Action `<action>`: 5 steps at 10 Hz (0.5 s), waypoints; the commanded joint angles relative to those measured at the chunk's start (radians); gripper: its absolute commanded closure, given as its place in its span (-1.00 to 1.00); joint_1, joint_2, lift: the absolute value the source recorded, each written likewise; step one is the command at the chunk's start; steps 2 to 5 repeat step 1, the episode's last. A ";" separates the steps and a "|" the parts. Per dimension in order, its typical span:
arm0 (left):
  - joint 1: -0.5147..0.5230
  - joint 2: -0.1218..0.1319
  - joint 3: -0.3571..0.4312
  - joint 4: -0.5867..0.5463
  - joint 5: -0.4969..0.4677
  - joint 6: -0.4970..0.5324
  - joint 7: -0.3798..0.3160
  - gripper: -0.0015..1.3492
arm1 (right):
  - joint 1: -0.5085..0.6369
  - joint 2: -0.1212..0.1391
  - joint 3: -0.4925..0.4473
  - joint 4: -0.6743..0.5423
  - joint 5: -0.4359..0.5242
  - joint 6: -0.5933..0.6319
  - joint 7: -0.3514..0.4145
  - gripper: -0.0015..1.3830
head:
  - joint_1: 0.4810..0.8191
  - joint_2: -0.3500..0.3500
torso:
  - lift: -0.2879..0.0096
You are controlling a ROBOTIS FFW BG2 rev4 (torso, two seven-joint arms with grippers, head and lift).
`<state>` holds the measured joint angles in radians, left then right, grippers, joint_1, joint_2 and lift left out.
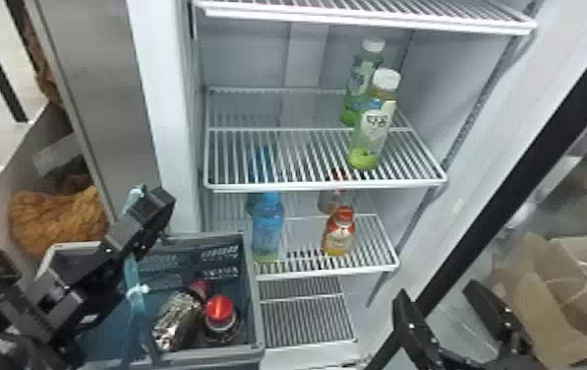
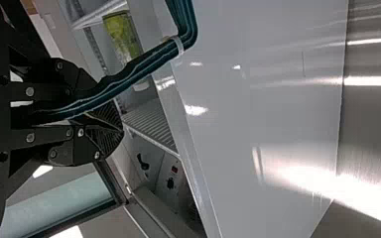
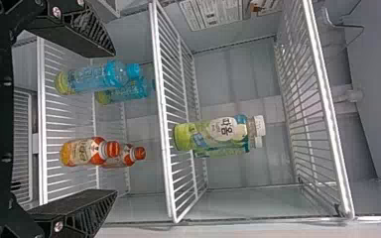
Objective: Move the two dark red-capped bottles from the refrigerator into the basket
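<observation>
**Both dark red-capped bottles in the basket, right gripper open before the shelves**

The right gripper (image 1: pixel 436 291) rises from the bottom edge of the head view, at the lower right in front of the refrigerator (image 1: pixel 169 118). Its jaws stand wide apart with nothing between them, their inner sides ribbed like a lattice. The left gripper (image 1: pixel 149 216) is over the basket (image 1: pixel 255 305), angled toward the refrigerator. In its own wrist view the jaws are drawn together; a glossy teal strap (image 2: pixel 144 64) with a pale tie crosses them, and I cannot tell whether they pinch it.

The basket is a dark grey box with slotted walls and a squared rim. The refrigerator has smooth white walls and white wire shelves. Two slim green bottles (image 1: pixel 373 123) with white caps stand on the middle shelf (image 1: pixel 307 184); below are blue bottles (image 1: pixel 267 226) and small orange bottles (image 1: pixel 340 233) with red caps.

Inside the basket, one dark bottle (image 1: pixel 220 315) shows its round, bright red cap uppermost. Just beside it the second dark bottle (image 1: pixel 176 320) lies tilted, its shiny surface broken by silvery glints, its cap toward the basket's far wall.
</observation>
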<state>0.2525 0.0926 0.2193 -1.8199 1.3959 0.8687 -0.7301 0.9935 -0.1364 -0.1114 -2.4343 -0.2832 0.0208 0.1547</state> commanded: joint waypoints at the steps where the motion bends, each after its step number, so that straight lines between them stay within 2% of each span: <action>1: -0.002 0.001 -0.002 0.000 0.000 0.000 0.000 0.78 | -0.002 0.000 0.002 0.001 0.000 0.001 0.000 -0.82 | 0.27 -0.46 | 0.71; 5: -0.002 0.001 -0.002 0.000 0.000 0.000 0.000 0.78 | -0.002 0.000 0.002 0.001 0.000 0.001 0.000 -0.82 | 0.27 -0.46 | 0.71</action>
